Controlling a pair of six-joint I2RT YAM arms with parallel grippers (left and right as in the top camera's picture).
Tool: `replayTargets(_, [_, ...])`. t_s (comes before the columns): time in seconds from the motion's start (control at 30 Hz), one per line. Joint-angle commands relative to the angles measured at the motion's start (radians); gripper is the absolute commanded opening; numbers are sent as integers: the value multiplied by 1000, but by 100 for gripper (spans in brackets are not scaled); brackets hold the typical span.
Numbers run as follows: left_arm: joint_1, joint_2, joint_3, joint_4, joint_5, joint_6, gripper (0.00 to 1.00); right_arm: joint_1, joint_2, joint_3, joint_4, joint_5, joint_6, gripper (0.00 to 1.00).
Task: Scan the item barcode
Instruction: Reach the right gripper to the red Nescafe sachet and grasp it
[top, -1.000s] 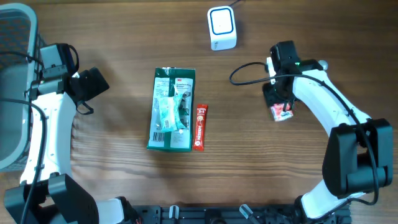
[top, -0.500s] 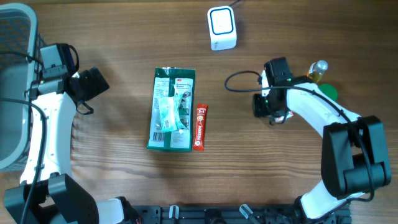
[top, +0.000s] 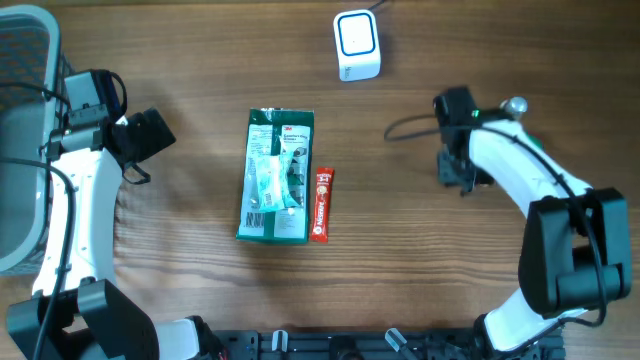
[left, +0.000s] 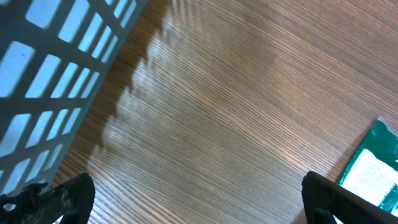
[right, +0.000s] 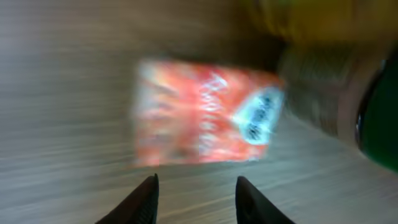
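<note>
Right fingers part-spread, nothing between them. Packet lies flat on the surface just ahead of the tips, bottle just beside it on the right. Risk: pinching a flat packet may skid it away or clip the bottle. Left fingers spread wide, idle.

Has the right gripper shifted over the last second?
Yes. The right gripper shifted slightly left, then back right, ending about where it began, below and right of the scanner.
</note>
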Motion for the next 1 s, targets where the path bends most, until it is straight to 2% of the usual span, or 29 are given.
replayTargets(0.0, [5,-7,9,3,-3,13,100,26,3,158,-9,-529,2,44])
replayTargets(0.07, [5,-7,9,3,-3,13,100,58,3,159,31,-686,37,46])
replayTargets(0.1, [5,-7,9,3,-3,13,100,87,3,153,50,-688,99,46])
replayTargets(0.17, [5,-7,9,3,-3,13,100,168,3,134,90,-629,206,47])
replayTargets(0.23, [5,-7,9,3,-3,13,100,265,5,117,114,-532,330,54])
replayTargets(0.27, [5,-7,9,3,-3,13,100,302,6,115,127,-510,356,60])
replayTargets(0.3, [5,-7,9,3,-3,13,100,363,8,115,167,-505,385,96])
replayTargets(0.33, [5,-7,9,3,-3,13,100,398,10,115,188,-506,428,100])
replayTargets(0.4, [5,-7,9,3,-3,13,100,472,12,115,228,-508,476,100])
replayTargets(0.43, [5,-7,9,3,-3,13,100,510,12,115,238,-490,478,73])
replayTargets(0.47, [5,-7,9,3,-3,13,100,536,12,115,238,-458,506,52])
replayTargets(0.5, [5,-7,9,3,-3,13,100,569,15,115,230,-388,584,43])
replayTargets(0.6, [5,-7,9,3,-3,13,100,670,40,115,225,-173,742,38])
replayTargets(0.73, [5,-7,9,3,-3,13,100,760,100,115,211,-7,791,38])
replayTargets(0.97, [5,-7,9,3,-3,13,100,755,222,115,145,22,791,38])
